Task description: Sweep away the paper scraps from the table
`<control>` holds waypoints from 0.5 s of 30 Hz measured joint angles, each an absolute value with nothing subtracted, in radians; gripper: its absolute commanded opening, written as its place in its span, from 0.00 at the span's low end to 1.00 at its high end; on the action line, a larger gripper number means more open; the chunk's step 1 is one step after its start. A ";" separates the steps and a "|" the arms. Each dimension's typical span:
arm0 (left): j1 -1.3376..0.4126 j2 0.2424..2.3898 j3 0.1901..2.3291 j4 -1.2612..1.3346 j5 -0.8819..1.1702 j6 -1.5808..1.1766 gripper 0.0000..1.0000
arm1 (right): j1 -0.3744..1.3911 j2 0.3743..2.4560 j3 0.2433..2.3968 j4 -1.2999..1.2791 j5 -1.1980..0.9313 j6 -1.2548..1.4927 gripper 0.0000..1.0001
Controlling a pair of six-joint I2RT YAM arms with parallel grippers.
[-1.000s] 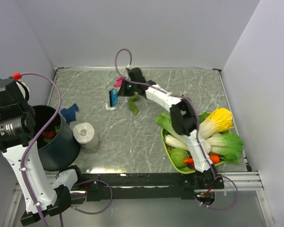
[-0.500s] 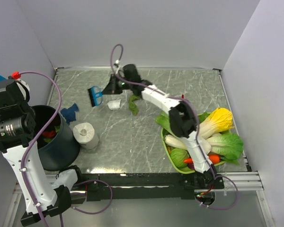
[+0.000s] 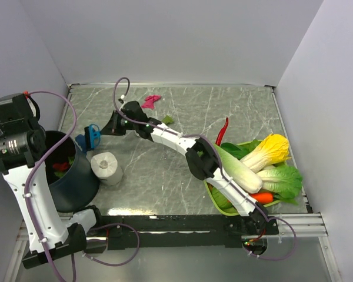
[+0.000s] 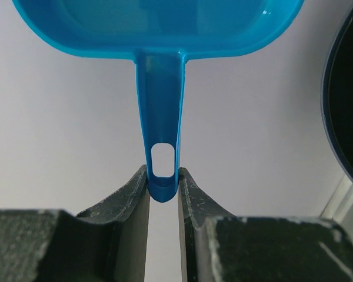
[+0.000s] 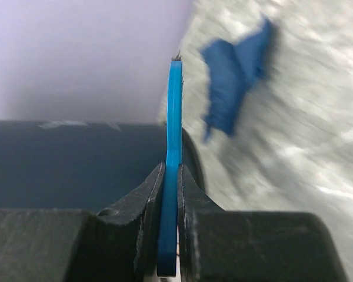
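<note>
Grey marble table (image 3: 159, 176), white walls (image 3: 165, 41) all round: left gripper (image 4: 163, 176) clamped on the handle of the blue scoop (image 4: 159, 23), right gripper (image 5: 170, 170) pinching the blue brush (image 5: 175, 106) near the blue scrap (image 5: 232, 76), magenta scrap (image 3: 151, 101) and green scrap (image 3: 167, 119) lying farther right, all crumpled and probably featherlight and floppy, so bristles should push them, no grabbing.

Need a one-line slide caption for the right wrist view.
Right tool clamps the blue brush edge-on, beside a blue paper scrap on the grey table.
</note>
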State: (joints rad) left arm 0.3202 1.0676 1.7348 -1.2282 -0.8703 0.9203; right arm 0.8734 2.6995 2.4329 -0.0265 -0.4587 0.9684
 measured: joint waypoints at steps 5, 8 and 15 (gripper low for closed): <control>0.320 1.096 1.739 -1.297 -0.913 0.882 0.01 | 0.892 2.736 2.522 -0.024 -0.373 1.012 0.00; 0.320 1.108 1.745 -1.320 -0.942 0.869 0.01 | 0.891 2.753 2.536 -0.041 -0.328 1.020 0.00; 0.320 1.105 1.751 -1.325 -1.020 0.885 0.01 | 0.886 2.799 2.586 -0.097 -0.278 1.030 0.00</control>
State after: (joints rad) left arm 0.3202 1.1053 1.7508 -1.3251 -1.0199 0.8852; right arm 0.8864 2.7995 2.5862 -0.0971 -0.2783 1.0302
